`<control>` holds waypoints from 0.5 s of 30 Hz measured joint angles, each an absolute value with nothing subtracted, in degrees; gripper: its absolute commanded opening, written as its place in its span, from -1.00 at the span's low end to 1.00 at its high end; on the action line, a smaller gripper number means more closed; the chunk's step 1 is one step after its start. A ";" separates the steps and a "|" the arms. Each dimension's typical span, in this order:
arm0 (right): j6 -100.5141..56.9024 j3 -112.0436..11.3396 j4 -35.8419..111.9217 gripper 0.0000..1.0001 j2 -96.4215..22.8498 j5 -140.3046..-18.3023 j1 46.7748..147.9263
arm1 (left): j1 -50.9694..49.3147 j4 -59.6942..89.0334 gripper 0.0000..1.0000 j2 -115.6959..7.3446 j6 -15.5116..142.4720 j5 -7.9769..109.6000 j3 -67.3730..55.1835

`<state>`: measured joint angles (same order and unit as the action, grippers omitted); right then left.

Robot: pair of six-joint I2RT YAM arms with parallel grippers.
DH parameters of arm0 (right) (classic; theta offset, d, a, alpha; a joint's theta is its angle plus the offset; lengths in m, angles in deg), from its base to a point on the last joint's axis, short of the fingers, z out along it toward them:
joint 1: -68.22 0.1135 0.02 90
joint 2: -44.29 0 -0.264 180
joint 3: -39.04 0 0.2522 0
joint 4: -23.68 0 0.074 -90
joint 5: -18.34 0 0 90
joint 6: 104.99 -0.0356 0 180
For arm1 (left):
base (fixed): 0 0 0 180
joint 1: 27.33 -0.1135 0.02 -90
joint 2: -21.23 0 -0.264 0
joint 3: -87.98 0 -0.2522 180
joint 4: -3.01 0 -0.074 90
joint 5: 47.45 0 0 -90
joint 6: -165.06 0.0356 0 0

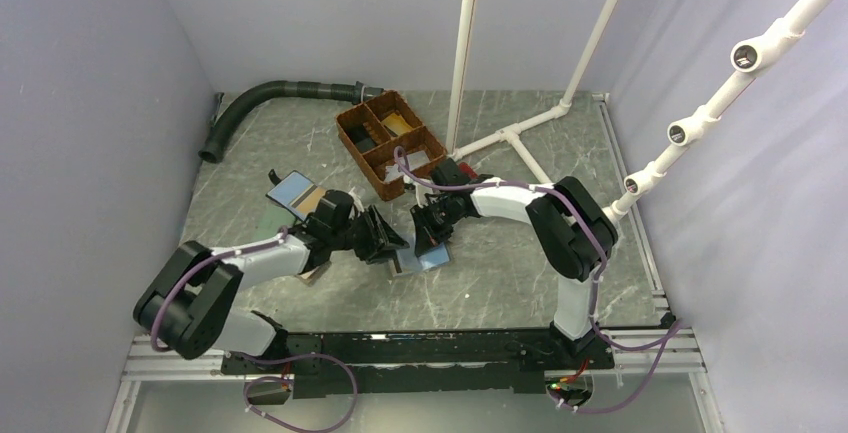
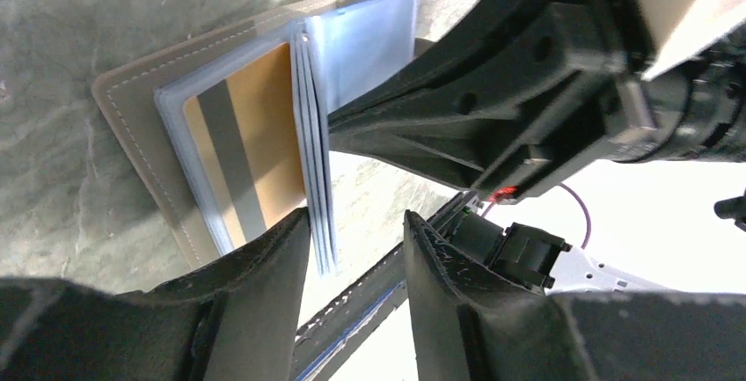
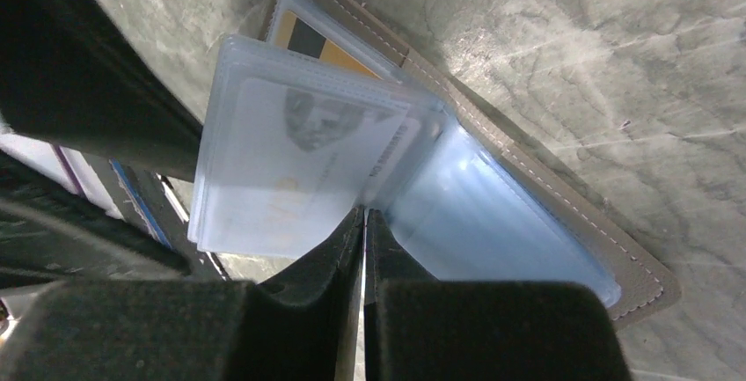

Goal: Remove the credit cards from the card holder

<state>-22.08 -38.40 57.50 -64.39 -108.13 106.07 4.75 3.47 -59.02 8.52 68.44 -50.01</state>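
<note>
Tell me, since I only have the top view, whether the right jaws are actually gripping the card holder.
Observer: Yes. The right wrist view shows the right jaws shut on the edge of a clear sleeve of the card holder.
Operator: Any card in that sleeve?
Observer: A pale card with a printed portrait sits inside it, not yet out.
Operator: And the left jaws?
Observer: Open. In the left wrist view the edge of the sleeve stack lies between them, unclamped.
</note>
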 measured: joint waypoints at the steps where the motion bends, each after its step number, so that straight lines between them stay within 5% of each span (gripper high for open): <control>1: -22.13 -38.46 57.50 -0.86 -64.48 -108.13 106.09 | 4.75 5.90 0.00 -57.86 9.19 67.89 -49.25; 7: -22.35 -38.66 57.54 -0.86 -64.78 -108.07 106.09 | 4.79 19.91 0.06 -49.73 12.58 62.69 -44.53; 15: -22.61 -39.03 57.91 -0.86 -65.22 -108.02 106.09 | 4.79 20.00 0.07 -46.97 12.78 61.84 -45.84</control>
